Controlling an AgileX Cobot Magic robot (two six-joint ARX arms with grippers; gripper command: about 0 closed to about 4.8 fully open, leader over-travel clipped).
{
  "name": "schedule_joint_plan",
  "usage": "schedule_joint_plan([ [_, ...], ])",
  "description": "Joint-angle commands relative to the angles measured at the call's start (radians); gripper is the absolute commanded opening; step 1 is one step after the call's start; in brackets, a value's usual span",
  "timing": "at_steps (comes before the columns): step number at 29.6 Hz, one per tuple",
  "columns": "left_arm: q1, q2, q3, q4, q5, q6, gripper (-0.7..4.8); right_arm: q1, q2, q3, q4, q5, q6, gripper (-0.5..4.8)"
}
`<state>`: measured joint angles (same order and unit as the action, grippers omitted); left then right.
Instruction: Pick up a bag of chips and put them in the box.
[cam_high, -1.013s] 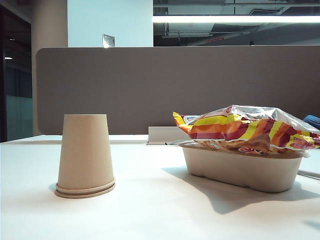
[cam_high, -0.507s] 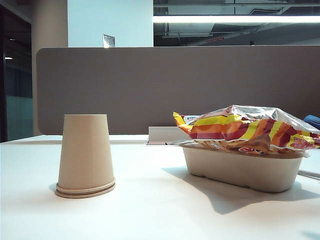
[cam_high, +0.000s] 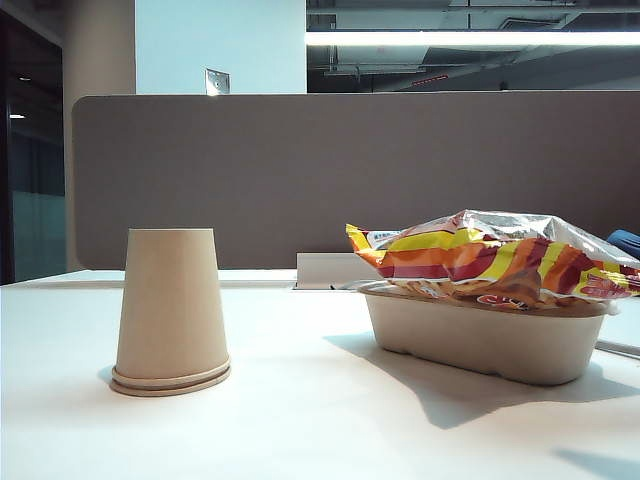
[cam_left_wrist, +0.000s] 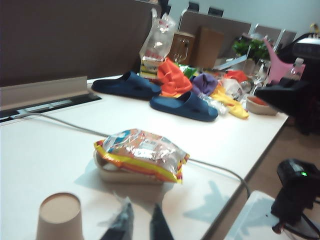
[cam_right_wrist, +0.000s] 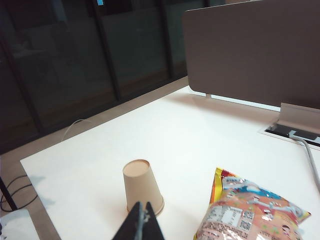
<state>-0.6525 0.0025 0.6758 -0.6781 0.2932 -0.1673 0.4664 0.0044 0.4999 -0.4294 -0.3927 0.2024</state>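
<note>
Bright ceiling strip light (cam_high: 470, 38) up top throws soft shadows off the cup (cam_high: 170, 312) and box (cam_high: 487, 340), white table (cam_high: 300, 420) nearly blown out, left wrist view kinda soft and blurry

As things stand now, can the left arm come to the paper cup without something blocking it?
Probably yes. The left claw hangs above the table with nothing in it, and the upside-down paper cup stands alone, apart from the bag of chips lying on the box.
</note>
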Motion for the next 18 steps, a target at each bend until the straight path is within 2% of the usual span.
schedule_joint_plan([
  [1, 0.0, 0.001, -0.101, 0.141, -0.01, -0.031, 0.52, 0.001, 0.0, -0.053, 0.074, -0.005, 0.008, -0.01],
  [6, 0.0, 0.002, -0.282, 0.261, -0.114, -0.119, 0.51, 0.001, 0.0, -0.148, 0.122, 0.034, 0.008, -0.01],
  [9, -0.001, 0.001, -0.368, 0.276, -0.203, -0.121, 0.51, 0.001, 0.0, -0.193, 0.124, 0.107, 0.008, -0.01],
  [12, -0.001, 0.001, -0.412, 0.29, -0.248, -0.115, 0.51, 0.001, 0.0, -0.22, 0.132, 0.158, 0.007, -0.01],
  [18, -0.001, 0.001, -0.489, 0.417, -0.274, -0.077, 0.51, 0.001, 0.0, -0.277, 0.169, 0.174, 0.007, -0.01],
])
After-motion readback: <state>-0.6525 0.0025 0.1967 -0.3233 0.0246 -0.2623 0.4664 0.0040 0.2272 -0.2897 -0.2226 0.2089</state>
